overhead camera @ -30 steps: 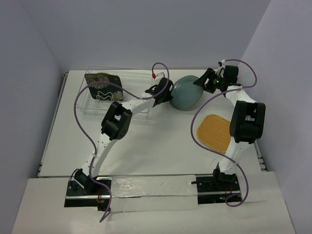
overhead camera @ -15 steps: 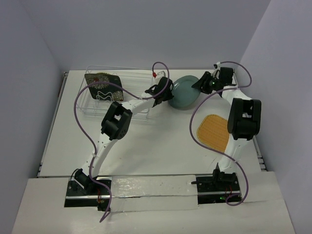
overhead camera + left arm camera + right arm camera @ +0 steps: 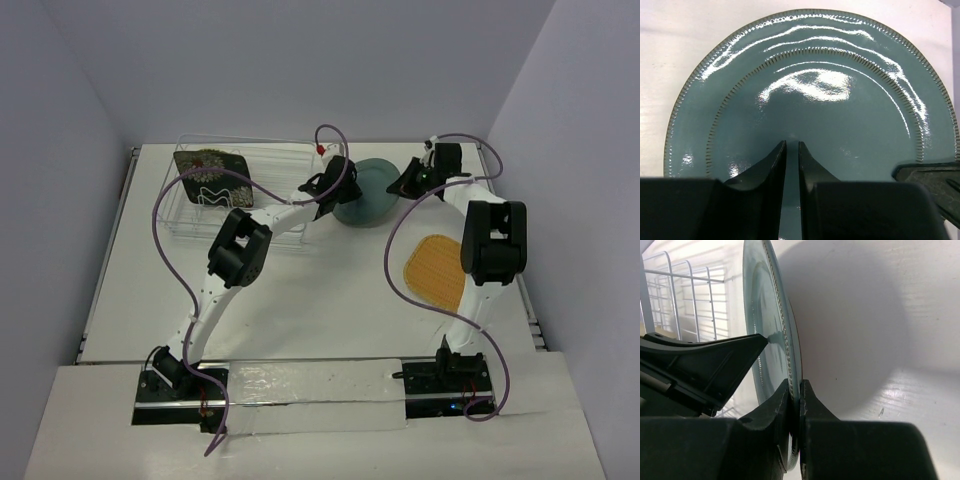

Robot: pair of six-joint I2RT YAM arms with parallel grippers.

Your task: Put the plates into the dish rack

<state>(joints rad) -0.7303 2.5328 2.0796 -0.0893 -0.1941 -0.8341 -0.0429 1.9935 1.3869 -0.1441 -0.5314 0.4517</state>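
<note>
The right claw (image 3: 795,386) is pinching the rim of the teal plate (image 3: 815,115), which is being held up on edge just beside the rack (image 3: 185,232) and not yet in it; the left claw (image 3: 792,146) is nearly closed, gripping nothing, its tip resting against the plate's face. With so thin a bite on a glossy rim, the plate is likely risking a swing or a slip; a hard push from the left tip could be twisting it loose, or sending it against the wires.

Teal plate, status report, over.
Right end effector shut on rim of teal plate, plate tilted up. Left end effector nearly shut, tip at its face. Dish rack alongside, black floral plate in it.
</note>
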